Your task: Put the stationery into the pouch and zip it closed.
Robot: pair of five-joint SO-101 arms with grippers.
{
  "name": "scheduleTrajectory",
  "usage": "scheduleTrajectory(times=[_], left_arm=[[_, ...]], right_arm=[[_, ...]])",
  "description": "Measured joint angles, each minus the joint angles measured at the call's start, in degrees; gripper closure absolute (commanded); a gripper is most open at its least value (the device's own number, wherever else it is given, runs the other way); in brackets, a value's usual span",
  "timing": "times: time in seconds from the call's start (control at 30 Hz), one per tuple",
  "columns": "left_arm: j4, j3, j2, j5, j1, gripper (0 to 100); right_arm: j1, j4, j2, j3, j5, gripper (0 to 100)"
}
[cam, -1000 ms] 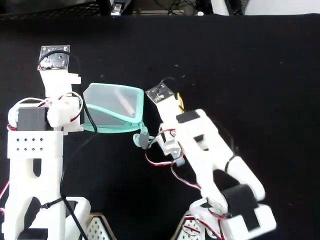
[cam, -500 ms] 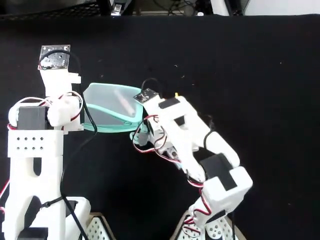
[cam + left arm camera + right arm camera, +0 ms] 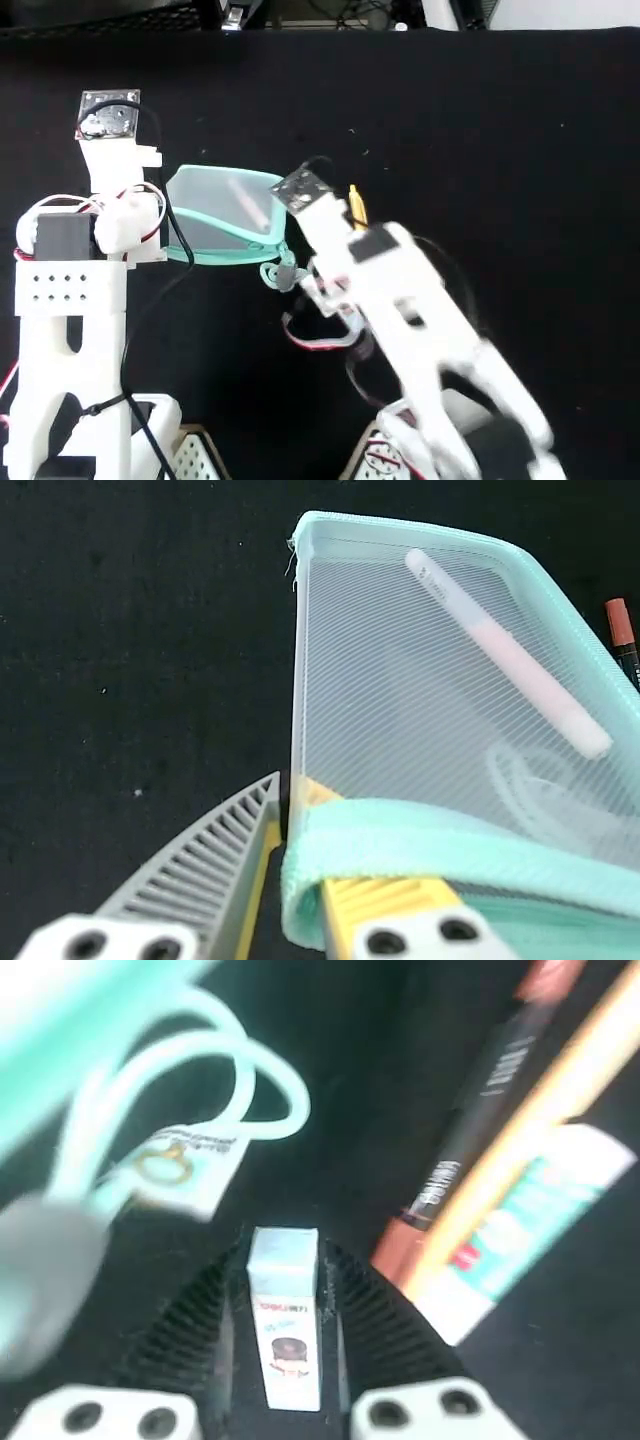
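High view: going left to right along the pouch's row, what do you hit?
Left arm → pouch, its left edge in the left gripper → right arm's wrist, right gripper holding a white eraser → yellow pencil.

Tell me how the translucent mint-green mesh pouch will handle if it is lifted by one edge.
The translucent mint-green mesh pouch probably flops: its rim folds softly over the left gripper clamping it. Likely light, holding a pink-and-white pen. That round pen may roll toward the low end.
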Motion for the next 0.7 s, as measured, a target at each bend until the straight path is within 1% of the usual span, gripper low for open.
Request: scheduleTrajectory(times=[0.13, 0.2, 0.3, 0.4, 0.47, 0.53, 0.6, 0.7], left_arm=[[0.0, 0.0, 0.0, 0.0, 0.0, 97], [0.0, 0.0, 0.0, 0.0, 0.0, 97], [0.0, 0.0, 0.0, 0.0, 0.0, 97], [0.0, 0.0, 0.0, 0.0, 0.0, 97], [0.0, 0.0, 0.0, 0.0, 0.0, 97], [0.0, 0.0, 0.0, 0.0, 0.0, 97], [0.0, 0.0, 0.0, 0.0, 0.0, 97], [0.0, 0.0, 0.0, 0.0, 0.0, 97]], right_arm=[[-0.1, 0.0, -20.3, 1.8, 0.1, 98.6], [-0.1, 0.0, -27.3, 1.8, 0.1, 98.6], [-0.1, -0.9, -34.1, -1.0, 0.1, 98.6], [-0.1, -3.9, -38.2, -6.1, 0.1, 98.5], [-0.7, -6.2, -39.4, -9.7, -1.6, 98.5], [-4.2, -8.7, -40.1, -12.2, -5.4, 98.4], [-9.6, -11.9, -40.7, -12.7, -9.1, 98.4], [-18.0, -17.7, -40.7, -10.5, -9.9, 98.5]])
